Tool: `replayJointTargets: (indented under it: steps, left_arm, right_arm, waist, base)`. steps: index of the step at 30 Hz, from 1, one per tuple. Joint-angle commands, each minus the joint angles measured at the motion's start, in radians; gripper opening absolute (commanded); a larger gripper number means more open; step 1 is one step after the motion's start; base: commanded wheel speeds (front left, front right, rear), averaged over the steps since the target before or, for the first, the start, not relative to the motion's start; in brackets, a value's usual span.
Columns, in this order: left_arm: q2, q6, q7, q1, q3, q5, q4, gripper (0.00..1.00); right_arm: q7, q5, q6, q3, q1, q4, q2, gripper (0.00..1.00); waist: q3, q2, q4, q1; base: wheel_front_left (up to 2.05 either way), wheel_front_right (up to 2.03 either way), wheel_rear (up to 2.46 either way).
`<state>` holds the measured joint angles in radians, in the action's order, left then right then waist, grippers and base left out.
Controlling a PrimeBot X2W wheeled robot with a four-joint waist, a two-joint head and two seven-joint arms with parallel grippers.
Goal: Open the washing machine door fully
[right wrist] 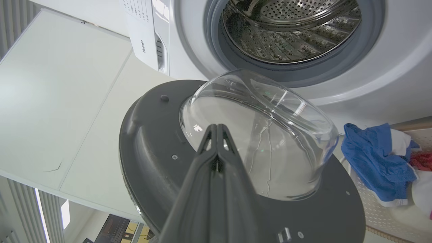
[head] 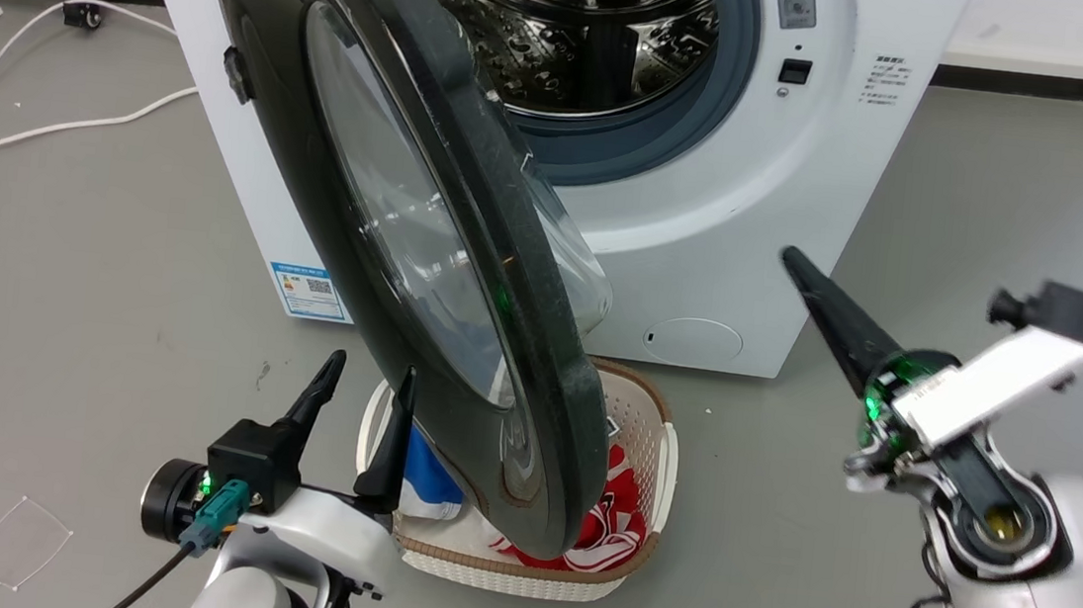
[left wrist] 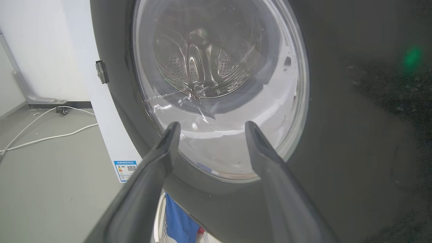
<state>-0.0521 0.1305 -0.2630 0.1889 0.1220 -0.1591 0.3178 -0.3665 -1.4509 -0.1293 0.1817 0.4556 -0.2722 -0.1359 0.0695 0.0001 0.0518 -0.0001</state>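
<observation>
The washing machine (head: 709,211) is a white front loader with its steel drum (head: 568,29) exposed. The washing machine door (head: 409,232), black-rimmed with a bulging glass bowl, stands swung out toward me, hinged at its left. My left gripper (head: 364,391) is open just in front of the door's outer face, near its lower edge, holding nothing. In the left wrist view the left gripper (left wrist: 211,131) points at the door glass (left wrist: 219,84). My right gripper (head: 794,261) is shut and empty, to the right of the door. In the right wrist view the right gripper (right wrist: 216,130) faces the door's inner side (right wrist: 263,141).
A white laundry basket (head: 630,571) with red and blue clothes sits on the floor under the door's lower edge. White cables (head: 42,127) lie on the grey floor at the left. A blue label sticker (head: 309,290) is low on the machine.
</observation>
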Motion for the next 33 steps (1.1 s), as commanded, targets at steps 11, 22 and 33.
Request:
replayJointTargets:
  steps: [11,22,33]
  left_arm:
    - [0.000,-0.004,-0.002,-0.044,-0.061,0.018,-0.019,1.00]
    - [-0.001,-0.002,-0.002,-0.058,-0.083,0.031,-0.011,1.00]
    - [-0.012,-0.001,-0.002,-0.039,-0.075,0.044,-0.006,1.00]
  right_arm:
    - [0.341,0.247,-0.003,-0.085,-0.240,0.130,-0.055,1.00]
    - [0.571,0.927,-0.001,-0.144,-0.291,0.121,-0.016,1.00]
    - [0.492,1.286,-0.001,-0.176,-0.412,0.214,0.058,1.00]
  waist:
    - [-0.020,-0.0001,-0.051,0.0001]
    - [-0.030,-0.0001,-0.075,0.0001]
    - [-0.037,-0.0001,-0.068,0.0001]
  base:
    - [0.00,0.00,0.00]
    - [0.00,0.00,0.00]
    - [0.00,0.00,0.00]
